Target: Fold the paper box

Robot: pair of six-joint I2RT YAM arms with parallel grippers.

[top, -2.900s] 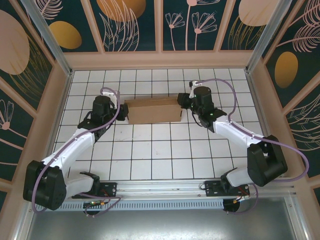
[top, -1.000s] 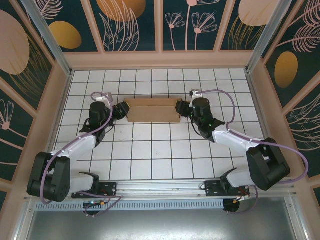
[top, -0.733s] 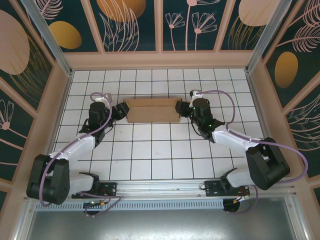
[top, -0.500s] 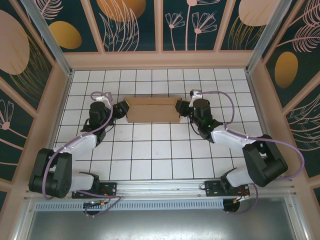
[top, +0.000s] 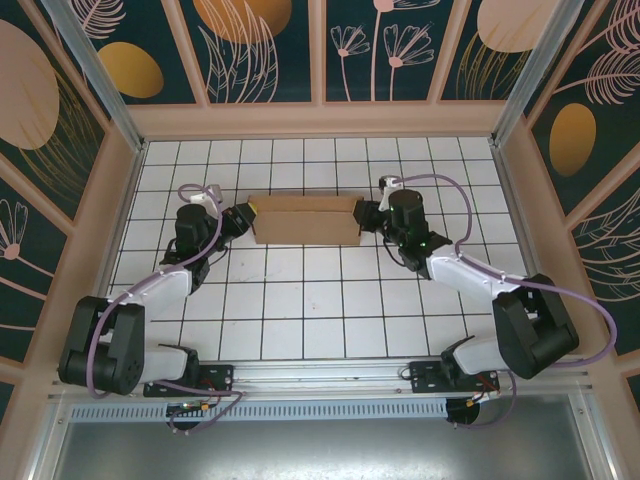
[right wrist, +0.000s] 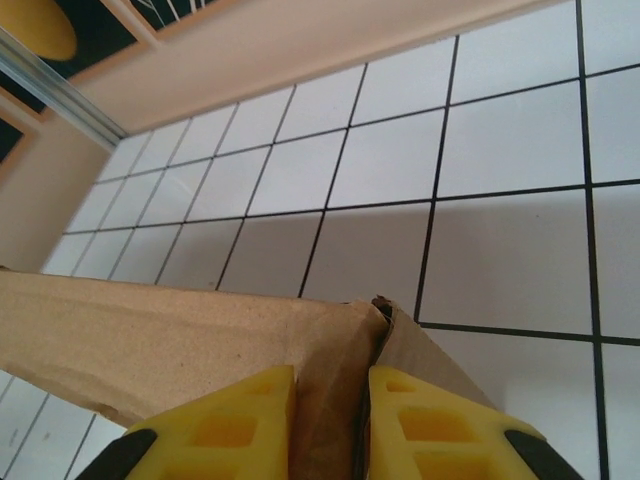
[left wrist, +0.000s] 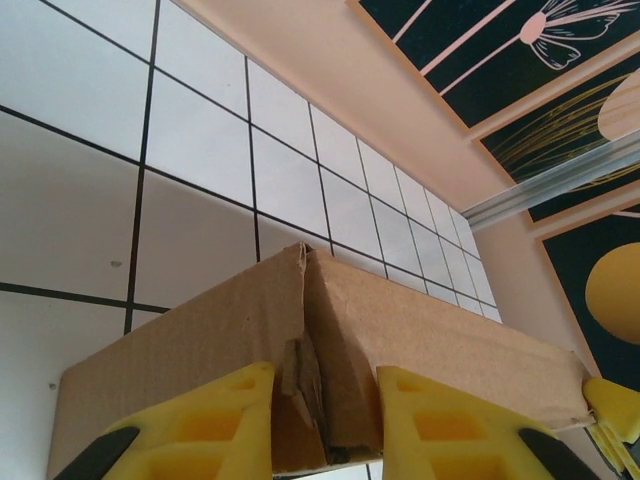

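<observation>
The paper box point(top: 305, 220) is a brown cardboard box lying lengthwise on the white tiled floor, towards the back. My left gripper point(top: 247, 217) is at its left end and my right gripper point(top: 362, 215) at its right end. In the left wrist view the yellow fingers point(left wrist: 215, 425) press on both sides of a creased corner of the box point(left wrist: 450, 340), with the left gripper point(left wrist: 325, 420) shut on it. In the right wrist view the right gripper point(right wrist: 330, 420) pinches a narrow fold at the corner of the box point(right wrist: 150, 330).
Beige walls point(top: 320, 120) with patterned panels enclose the tiled floor point(top: 320, 300) at the back and sides. A metal rail point(top: 320, 375) with the arm bases runs along the near edge. Open floor lies between the box and the rail.
Both pairs of jaws have narrowed onto the box's end corners. The box has stayed in place and the arms have hardly shifted.
</observation>
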